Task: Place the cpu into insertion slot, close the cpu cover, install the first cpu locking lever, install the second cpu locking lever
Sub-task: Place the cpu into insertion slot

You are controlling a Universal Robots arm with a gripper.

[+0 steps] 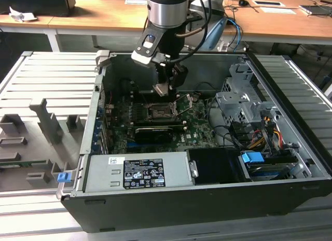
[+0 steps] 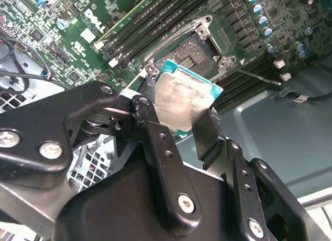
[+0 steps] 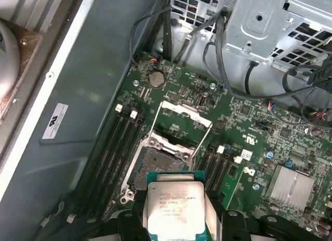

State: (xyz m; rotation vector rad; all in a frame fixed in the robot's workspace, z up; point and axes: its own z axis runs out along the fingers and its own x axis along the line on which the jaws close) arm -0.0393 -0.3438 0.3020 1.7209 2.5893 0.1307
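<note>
1. Open case (image 1: 207, 210) lying on the desk (image 1: 52, 75), arm (image 1: 167, 13) poking down inside. Tight quarters, so easy to clip a wall on a sloppy move.
2. Board (image 3: 249, 132) flat at the bottom of the case.
3. Cover (image 3: 184, 110) flipped up, slot (image 3: 161, 166) bare. Exposed contacts there, so probably bent by any skewed drop.
4. Jaws pinching the cpu (image 3: 174, 207) by two opposite edges, held above the slot, near but not touching. Looks a bit tilted in the second wrist view. Biggest worry: coming down crooked or turned the wrong way, then not seating. Thin edge grip too, so could slip mid-descent.
</note>
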